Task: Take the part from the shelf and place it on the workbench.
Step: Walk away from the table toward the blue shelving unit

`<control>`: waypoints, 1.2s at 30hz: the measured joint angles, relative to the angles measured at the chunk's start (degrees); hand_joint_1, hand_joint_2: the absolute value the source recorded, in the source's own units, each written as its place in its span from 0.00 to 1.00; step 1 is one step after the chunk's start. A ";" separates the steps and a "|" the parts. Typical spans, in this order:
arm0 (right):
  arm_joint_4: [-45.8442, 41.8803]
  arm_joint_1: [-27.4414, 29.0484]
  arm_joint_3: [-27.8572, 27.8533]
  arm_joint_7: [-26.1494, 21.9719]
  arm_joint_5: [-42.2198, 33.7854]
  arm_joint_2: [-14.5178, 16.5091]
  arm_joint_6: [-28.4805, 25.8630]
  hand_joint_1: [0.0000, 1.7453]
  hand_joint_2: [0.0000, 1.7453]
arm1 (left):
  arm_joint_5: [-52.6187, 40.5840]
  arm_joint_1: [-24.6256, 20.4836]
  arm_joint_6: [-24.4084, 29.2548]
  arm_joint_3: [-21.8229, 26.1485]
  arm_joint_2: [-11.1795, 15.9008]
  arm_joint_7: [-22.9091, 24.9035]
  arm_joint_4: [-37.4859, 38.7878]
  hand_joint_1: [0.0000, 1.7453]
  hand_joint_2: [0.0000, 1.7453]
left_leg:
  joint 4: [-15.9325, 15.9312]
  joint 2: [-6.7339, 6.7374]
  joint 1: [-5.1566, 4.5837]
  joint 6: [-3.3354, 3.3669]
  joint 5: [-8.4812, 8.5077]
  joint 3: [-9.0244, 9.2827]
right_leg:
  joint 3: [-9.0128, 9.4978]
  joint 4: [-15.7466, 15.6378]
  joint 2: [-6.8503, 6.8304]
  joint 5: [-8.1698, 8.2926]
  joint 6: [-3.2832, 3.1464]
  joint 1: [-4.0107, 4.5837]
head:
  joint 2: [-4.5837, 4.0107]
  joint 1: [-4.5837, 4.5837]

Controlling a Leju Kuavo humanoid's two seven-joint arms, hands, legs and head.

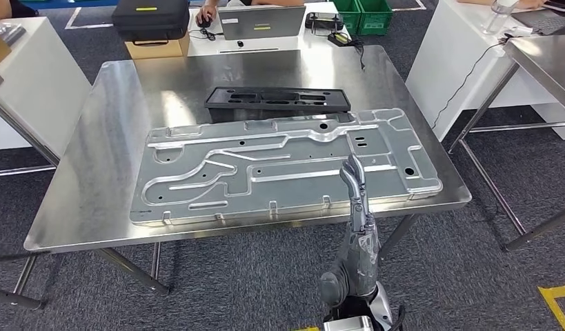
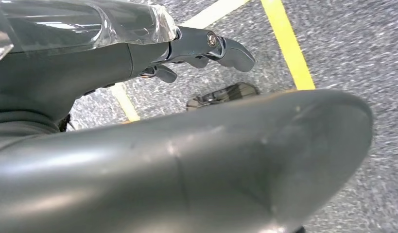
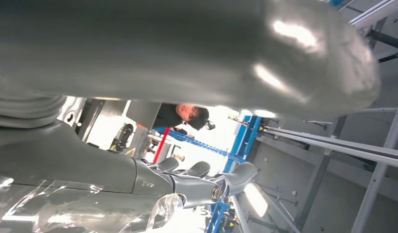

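The large stamped silver metal panel [image 1: 283, 169] lies flat across my steel tabletop [image 1: 93, 200], near its front edge. My right hand [image 1: 355, 189] is held upright, fingers together, in front of it, holding nothing. I should back away from the table.

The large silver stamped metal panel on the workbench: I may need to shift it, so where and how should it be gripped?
Probably by the near long edge of the large silver stamped metal panel, coming from the robot's side. It lies flat on the steel workbench, and that edge sits close to the table's front rim with small tabs along it. The right robot hand is in front of the table, not over it.
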 joint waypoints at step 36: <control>1.50 -1.16 1.88 4.02 4.39 -0.13 0.00 0.00 0.00 | -0.34 -0.15 1.49 -0.07 -0.73 -0.96 0.00 0.00 0.00 | 0.65 -4.86 -0.07 -1.30 -1.88 1.79 | 6.49 -16.27 3.99 6.30 -1.39 -0.11 | -0.02 -0.29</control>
